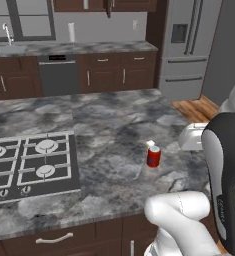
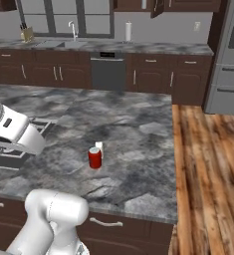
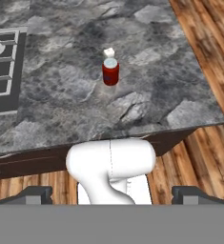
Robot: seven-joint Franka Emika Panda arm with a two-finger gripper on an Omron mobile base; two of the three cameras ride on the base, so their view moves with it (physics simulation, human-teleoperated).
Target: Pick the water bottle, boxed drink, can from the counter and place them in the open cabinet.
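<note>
Hand view gives you the gripper [image 3: 111, 194] with fingers spread wide, holding nothing; the can [image 3: 110, 72] stands on the counter [image 3: 61, 95] at twelve o'clock, boxed drink [image 3: 108, 52] just behind it.

hand [image 3: 111, 194] high, fingers spread wide

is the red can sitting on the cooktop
No, the can stands on bare grey counter, well to the side of the cooktop.
</note>
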